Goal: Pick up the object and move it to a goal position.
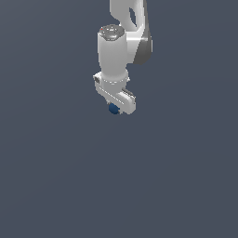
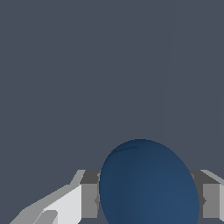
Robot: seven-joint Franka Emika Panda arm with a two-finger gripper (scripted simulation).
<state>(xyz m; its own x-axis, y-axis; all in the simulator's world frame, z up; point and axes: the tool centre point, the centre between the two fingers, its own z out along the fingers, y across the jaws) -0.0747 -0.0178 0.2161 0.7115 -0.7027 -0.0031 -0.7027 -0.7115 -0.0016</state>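
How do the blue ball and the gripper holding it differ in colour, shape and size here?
Colour: the ball is dark blue; the gripper is white with grey fingers.
Shape: the ball is smooth and round; the gripper is blocky, with flat-sided fingers.
Size: in the exterior view the ball is much narrower than the gripper body above it.
Shared: both are plain and unmarked, and they sit together, the ball between the fingers.

The gripper (image 1: 115, 108) body hides a small part of the ball (image 1: 113, 109) in the exterior view, while the wrist view's edge crops its underside and both fingers (image 2: 83, 199).
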